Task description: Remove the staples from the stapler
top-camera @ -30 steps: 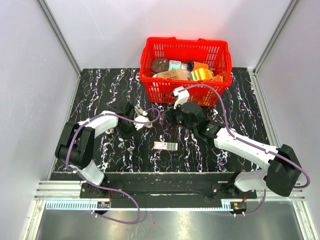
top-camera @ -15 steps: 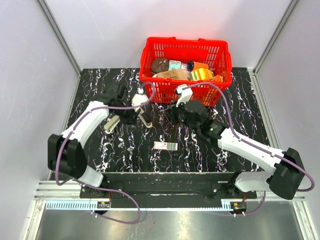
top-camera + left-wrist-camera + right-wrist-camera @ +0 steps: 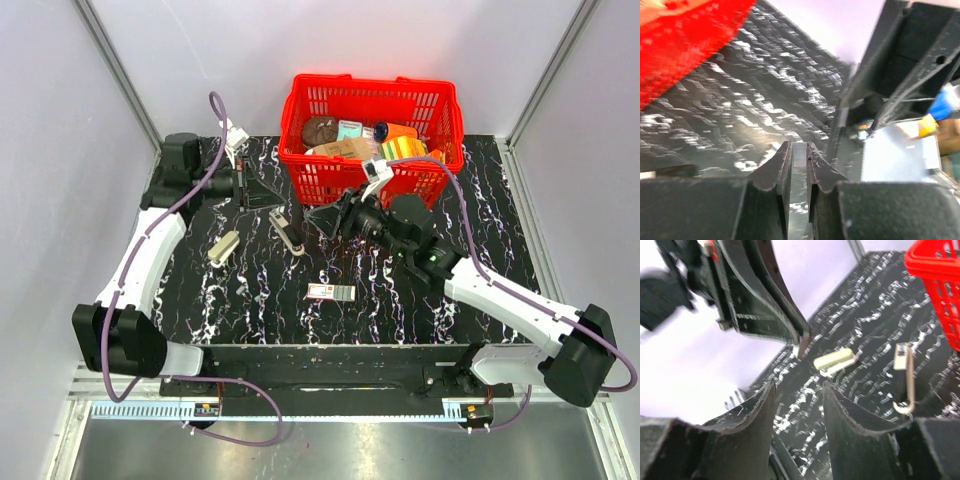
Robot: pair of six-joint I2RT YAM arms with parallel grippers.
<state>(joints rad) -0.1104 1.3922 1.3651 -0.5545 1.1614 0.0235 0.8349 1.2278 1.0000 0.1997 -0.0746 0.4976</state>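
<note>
The stapler [image 3: 288,232], a slim dark bar with a pale silver strip, lies on the black marbled table in front of the basket. It also shows in the right wrist view [image 3: 910,385]. My left gripper [image 3: 268,193] is raised at the back left, away from the stapler. Its jaws are nearly together on a thin pale silver strip [image 3: 799,152] that looks like staples. A small end of it sticks out of the fingertips in the right wrist view [image 3: 801,346]. My right gripper [image 3: 322,221] is open and empty just right of the stapler, tilted toward the left gripper [image 3: 795,390].
A stubby silver-beige metal piece [image 3: 222,247] lies left of the stapler, also in the right wrist view [image 3: 835,361]. A small box with a white-and-red label [image 3: 331,292] lies nearer the front. A red basket [image 3: 370,79] full of items stands at the back.
My left arm has swung up and back to the left, away from the stapler, which now lies on the table. The beige piece has come into view. My right gripper has tilted toward the left.
</note>
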